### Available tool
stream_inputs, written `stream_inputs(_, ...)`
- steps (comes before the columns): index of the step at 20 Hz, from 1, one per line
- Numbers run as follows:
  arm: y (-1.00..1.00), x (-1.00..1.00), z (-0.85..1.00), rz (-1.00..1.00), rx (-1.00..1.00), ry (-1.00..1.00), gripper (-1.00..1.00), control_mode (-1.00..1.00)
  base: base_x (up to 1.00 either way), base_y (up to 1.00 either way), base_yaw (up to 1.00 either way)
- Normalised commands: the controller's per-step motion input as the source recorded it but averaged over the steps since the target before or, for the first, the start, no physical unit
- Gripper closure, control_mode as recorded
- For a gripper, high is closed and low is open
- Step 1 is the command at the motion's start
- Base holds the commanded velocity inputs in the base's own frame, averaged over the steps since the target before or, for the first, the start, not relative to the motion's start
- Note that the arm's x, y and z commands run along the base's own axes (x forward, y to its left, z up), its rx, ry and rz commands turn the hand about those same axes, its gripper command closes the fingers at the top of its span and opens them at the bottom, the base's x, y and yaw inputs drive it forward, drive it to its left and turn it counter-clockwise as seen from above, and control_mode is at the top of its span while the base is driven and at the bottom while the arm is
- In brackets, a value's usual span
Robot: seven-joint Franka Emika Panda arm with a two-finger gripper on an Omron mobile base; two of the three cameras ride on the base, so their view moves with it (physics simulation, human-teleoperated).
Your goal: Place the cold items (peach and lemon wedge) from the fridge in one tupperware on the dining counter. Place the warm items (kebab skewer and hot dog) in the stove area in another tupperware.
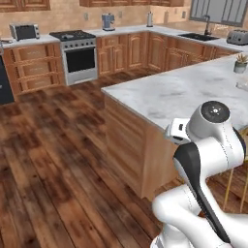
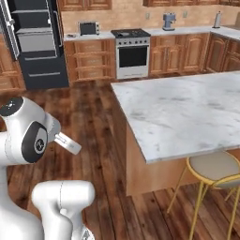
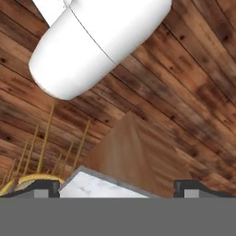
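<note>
Dark wooden floor (image 1: 58, 160) covers this kitchen, and brown wooden cabinets (image 1: 131, 48) run along the far wall. Between them stands a steel stove (image 1: 77, 53) with a black oven door, a toaster oven (image 1: 24, 31) is on the counter to its left, and a coffee machine (image 1: 108, 21) is to its right. From the right base view a tall black fridge (image 2: 35, 42) stands at the far left, with its upper door open. Closer to the robot is the dining counter, a white marble tabletop (image 1: 179, 92) on a wooden body, and its surface looks bare except for a small potted plant (image 1: 240, 63) and a whitish object at the far right edge. A yellow stool (image 2: 213, 171) with a beige seat stands beside this tabletop. The peach, lemon wedge, kebab skewer, hot dog and tupperware cannot be found in these pictures. The hand (image 3: 117, 186) points down over a corner of the tabletop, its fingertips (image 3: 39, 186) stand wide apart, and it holds nothing.
</note>
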Motion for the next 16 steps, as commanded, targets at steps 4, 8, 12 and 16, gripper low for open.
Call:
stream_inputs(4, 0.0, 0.0, 0.0, 0.0, 0.0, 0.0, -1.0, 1.0, 0.68, 1.0, -0.2)
stream_inputs(8, 0.0, 0.0, 0.0, 0.0, 0.0, 0.0, -1.0, 1.0, 0.71, 1.0, -0.2)
stream_inputs(12, 0.0, 0.0, 0.0, 0.0, 0.0, 0.0, -1.0, 1.0, 0.87, 1.0, -0.19)
stream_inputs(16, 0.0, 0.0, 0.0, 0.0, 0.0, 0.0, -1.0, 1.0, 1.0, 1.0, -0.11)
